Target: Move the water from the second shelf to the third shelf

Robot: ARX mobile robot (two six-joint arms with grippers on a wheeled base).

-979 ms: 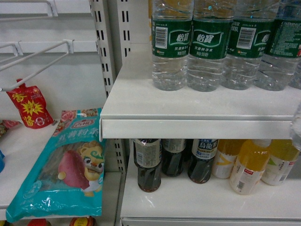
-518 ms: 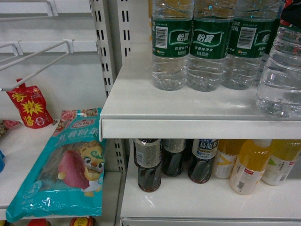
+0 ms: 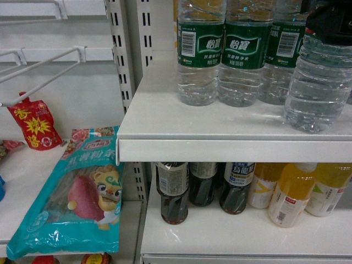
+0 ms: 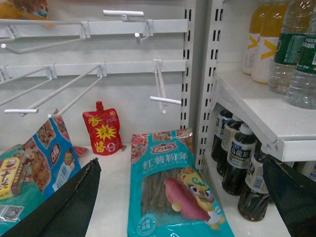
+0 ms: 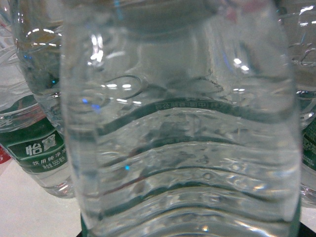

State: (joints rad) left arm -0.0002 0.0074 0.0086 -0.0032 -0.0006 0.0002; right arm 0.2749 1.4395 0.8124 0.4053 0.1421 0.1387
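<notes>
While a glossy teal snack pouch (image 3: 77,192) leans at left, the left gripper's (image 4: 187,197) matte black jaws stand wide apart over it. Three ribbed, green-labelled bottles (image 3: 239,52) line the white shelf (image 3: 231,149); at right the clear, ridged water (image 3: 319,82) sits near its front edge, the right gripper (image 3: 330,23) apparently clamped around it.

White characters 怡寶 stand on the water bottles' green labels (image 3: 242,44).
</notes>
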